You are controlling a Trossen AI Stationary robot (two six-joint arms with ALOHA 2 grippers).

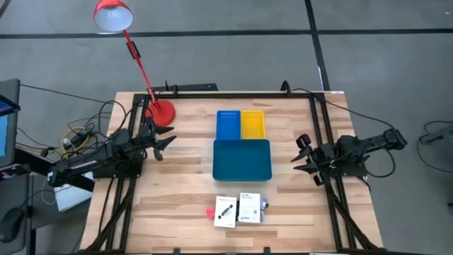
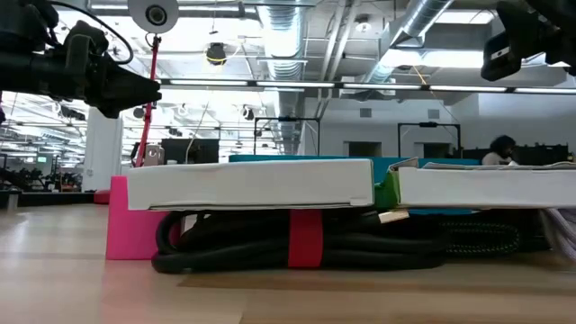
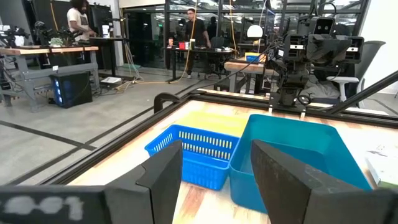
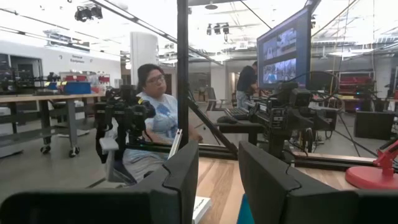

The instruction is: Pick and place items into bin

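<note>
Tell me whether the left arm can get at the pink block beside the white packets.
Probably yes: the left gripper hangs open and empty, and only bare table lies between it and the pink block, left of the white packets.

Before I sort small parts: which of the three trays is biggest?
The teal tray: full width, nearer the packets. The blue tray and yellow tray are each half as wide.

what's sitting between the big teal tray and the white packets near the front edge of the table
Nothing: in the high view, only bare wood lies between the teal tray and the two white packets.
</note>
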